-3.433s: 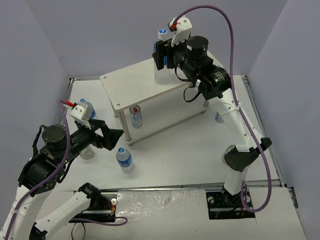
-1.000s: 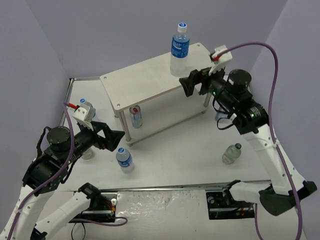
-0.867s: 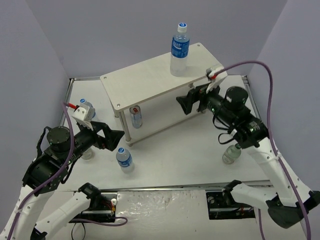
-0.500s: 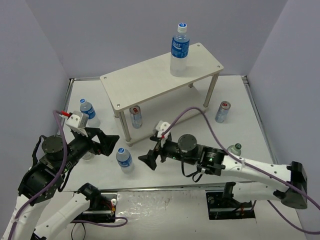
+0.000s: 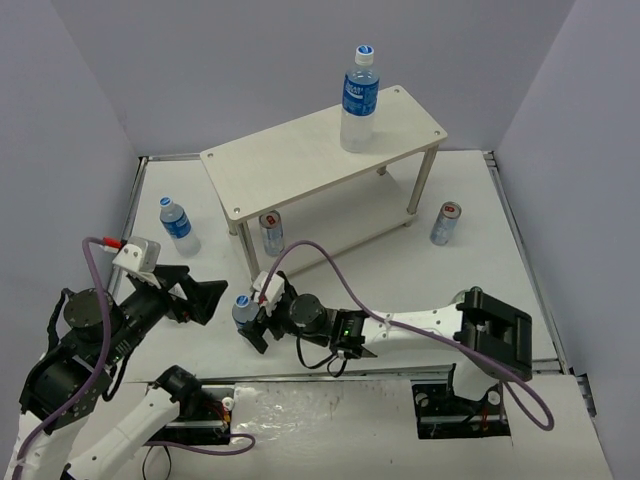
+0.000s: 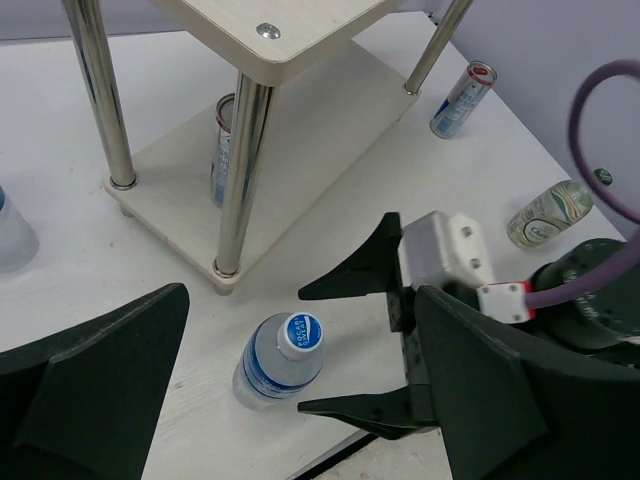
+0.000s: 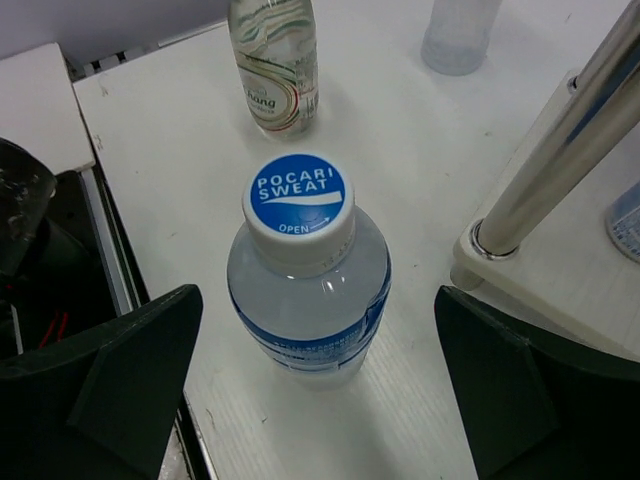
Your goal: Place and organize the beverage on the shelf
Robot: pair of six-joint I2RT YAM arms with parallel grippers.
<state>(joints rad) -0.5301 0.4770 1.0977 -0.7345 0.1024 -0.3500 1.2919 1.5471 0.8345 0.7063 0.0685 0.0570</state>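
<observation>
The small bottle (image 7: 308,290) stands upright on the tabletop (image 7: 420,150), just near of the near-left leg of the shelf (image 5: 300,160), not yet shelved. Its blue cap reads "POCARI SWEAT" and "OPEN" with an arrow. The right gripper (image 7: 318,300) straddles it, fingers spread wide, touching nothing. The left gripper (image 5: 200,290) hangs to the left, equally wide, empty. We judge two risks: an off-centre close tips the bottle; a careless lift strikes the leg or the can (image 5: 271,232) on the lower tier.

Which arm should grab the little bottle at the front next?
Right. The right hand sits open either side of the little bottle; the left hand, open too, is farther off.
</observation>
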